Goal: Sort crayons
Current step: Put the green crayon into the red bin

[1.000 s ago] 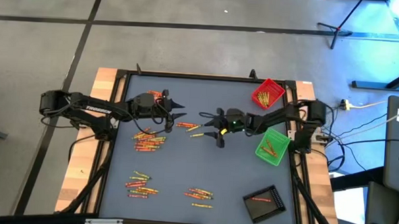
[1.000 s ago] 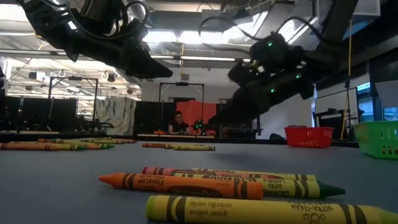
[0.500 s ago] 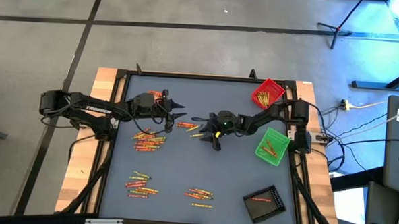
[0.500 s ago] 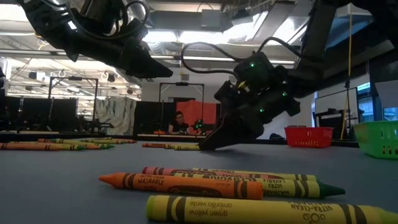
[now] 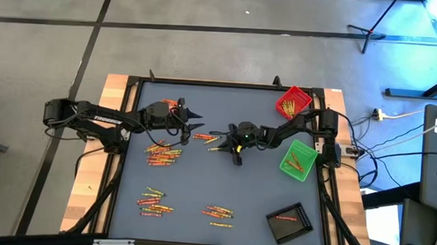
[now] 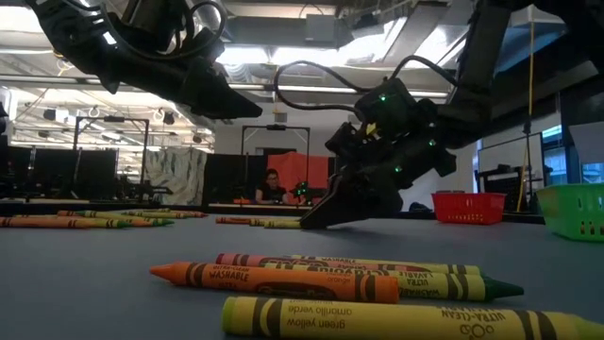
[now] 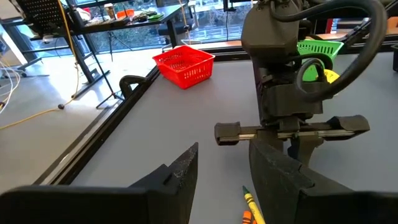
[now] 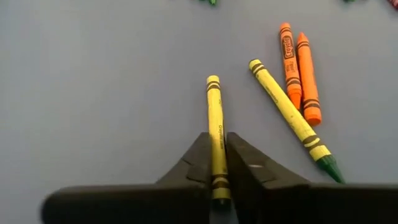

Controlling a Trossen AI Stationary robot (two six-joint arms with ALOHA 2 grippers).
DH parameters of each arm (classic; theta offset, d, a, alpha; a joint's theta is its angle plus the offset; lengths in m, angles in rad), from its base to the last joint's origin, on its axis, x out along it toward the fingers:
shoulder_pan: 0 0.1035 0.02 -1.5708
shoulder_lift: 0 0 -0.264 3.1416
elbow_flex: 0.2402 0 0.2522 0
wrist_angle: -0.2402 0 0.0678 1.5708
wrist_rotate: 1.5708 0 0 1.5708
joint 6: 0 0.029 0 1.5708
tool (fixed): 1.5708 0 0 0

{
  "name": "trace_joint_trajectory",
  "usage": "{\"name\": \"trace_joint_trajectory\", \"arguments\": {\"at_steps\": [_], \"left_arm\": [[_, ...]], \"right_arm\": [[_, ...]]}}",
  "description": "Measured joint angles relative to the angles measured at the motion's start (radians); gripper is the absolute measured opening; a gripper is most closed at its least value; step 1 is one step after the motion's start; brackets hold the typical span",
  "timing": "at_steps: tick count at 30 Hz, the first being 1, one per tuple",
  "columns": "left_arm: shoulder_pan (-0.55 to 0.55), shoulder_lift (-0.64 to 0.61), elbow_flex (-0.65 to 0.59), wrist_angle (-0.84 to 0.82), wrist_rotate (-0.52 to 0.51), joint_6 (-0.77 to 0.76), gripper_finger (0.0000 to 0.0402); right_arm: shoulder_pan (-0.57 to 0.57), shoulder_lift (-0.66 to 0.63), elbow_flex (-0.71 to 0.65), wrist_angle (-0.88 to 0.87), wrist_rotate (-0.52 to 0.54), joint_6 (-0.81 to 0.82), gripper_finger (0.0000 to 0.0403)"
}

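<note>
Yellow crayon (image 8: 216,134) lies mid-table, and our right gripper (image 8: 218,163) has its fingers clamped on it, tips down at the surface. We judge sorting far from done: some crayons sit in the red tray (image 5: 293,102), green tray (image 5: 299,159) and black tray (image 5: 289,221), but loose clusters (image 5: 162,152) remain across the table (image 5: 260,191). Our left gripper (image 5: 193,121) hovers nearby, fingers spread, holding nothing.

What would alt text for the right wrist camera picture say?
The right gripper is shut on a yellow crayon lying on the grey table. Beside it lie another yellow crayon and two orange crayons.
</note>
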Motion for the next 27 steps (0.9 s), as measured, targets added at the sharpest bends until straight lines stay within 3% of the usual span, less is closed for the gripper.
{"name": "trace_joint_trajectory", "arguments": {"at_steps": [5, 13, 27], "left_arm": [[0.000, 0.000, 0.000, 0.000, 0.000, 0.000, 0.0127], [0.000, 0.000, 0.000, 0.000, 0.000, 0.000, 0.0127], [0.000, 0.000, 0.000, -0.001, 0.004, 0.000, 0.0127]], "right_arm": [[0.000, 0.000, 0.000, -0.002, 0.001, -0.017, 0.0012], [0.031, -0.081, -0.005, -0.108, 0.022, -0.009, 0.0038], [0.063, -0.469, -0.004, -0.652, 0.355, 0.022, 0.0029]]}}
